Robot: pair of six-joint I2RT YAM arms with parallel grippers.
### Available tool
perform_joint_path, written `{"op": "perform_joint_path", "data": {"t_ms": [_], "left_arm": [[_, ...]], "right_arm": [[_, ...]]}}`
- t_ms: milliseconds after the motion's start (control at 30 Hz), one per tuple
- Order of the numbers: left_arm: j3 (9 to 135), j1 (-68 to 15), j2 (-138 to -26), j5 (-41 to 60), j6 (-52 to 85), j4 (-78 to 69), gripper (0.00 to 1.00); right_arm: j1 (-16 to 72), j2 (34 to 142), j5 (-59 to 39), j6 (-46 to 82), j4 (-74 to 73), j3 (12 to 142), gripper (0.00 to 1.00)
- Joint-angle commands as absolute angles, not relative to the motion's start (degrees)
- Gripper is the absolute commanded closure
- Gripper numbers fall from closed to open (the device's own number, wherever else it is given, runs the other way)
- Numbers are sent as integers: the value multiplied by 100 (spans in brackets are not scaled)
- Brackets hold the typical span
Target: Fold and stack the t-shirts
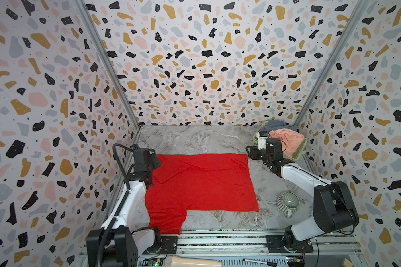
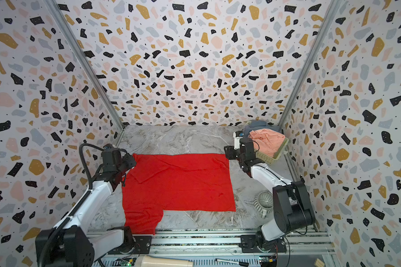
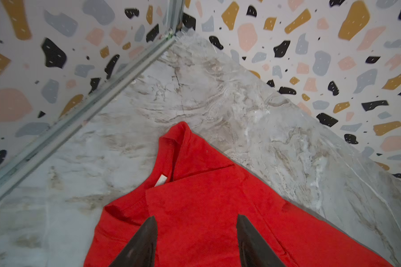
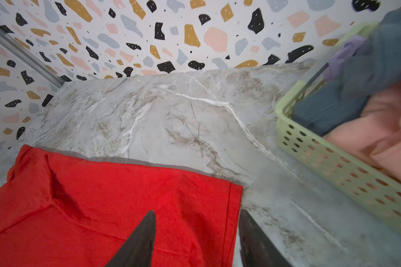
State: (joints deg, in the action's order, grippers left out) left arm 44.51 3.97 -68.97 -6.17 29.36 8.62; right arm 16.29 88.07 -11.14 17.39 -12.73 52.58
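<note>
The red t-shirt (image 1: 202, 182) (image 2: 178, 182) lies flat on the marble table with a fold along its far edge and one sleeve hanging toward the front. My left gripper (image 3: 196, 218) (image 1: 155, 162) hovers open over its far left corner by the collar (image 3: 171, 159). My right gripper (image 4: 197, 213) (image 1: 249, 153) stands open over the far right corner, astride the hem (image 4: 229, 208). Neither holds cloth. The salmon-pink t-shirt (image 1: 286, 138) (image 4: 384, 138) and the grey-blue t-shirt (image 1: 276, 124) (image 4: 347, 101) lie crumpled in the basket.
The pale green basket (image 1: 296, 154) (image 4: 310, 150) stands at the back right, just behind my right wrist. A ribbed grey mug (image 1: 288, 202) (image 2: 264, 202) sits right of the red shirt. The walls close in on three sides. A beige cylinder (image 1: 195, 261) and a marker (image 1: 259, 261) lie on the front rail.
</note>
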Motion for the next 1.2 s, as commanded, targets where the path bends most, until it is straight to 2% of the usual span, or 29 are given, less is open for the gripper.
{"op": "perform_joint_path", "data": {"t_ms": [0,233,433,867,1167], "left_arm": [[4669,162,-7482,-312,2901,728,44],[5663,-409,-9148,-696,2942,552,46],[6384,-524,-10261,-1160,3010,702,52],[7028,-606,-11182,-1292,3188,537,56],[7108,-624,-11347,-1501,3252,685,71]], "right_arm": [[1804,9121,-1598,1981,-1369,5366,43],[2022,9770,-1764,2029,-1440,5389,43],[2031,9763,-1644,2007,-1382,5225,44],[2021,9588,-1497,1727,-1162,5181,43],[2013,9604,-1358,1660,-1159,5124,43]]}}
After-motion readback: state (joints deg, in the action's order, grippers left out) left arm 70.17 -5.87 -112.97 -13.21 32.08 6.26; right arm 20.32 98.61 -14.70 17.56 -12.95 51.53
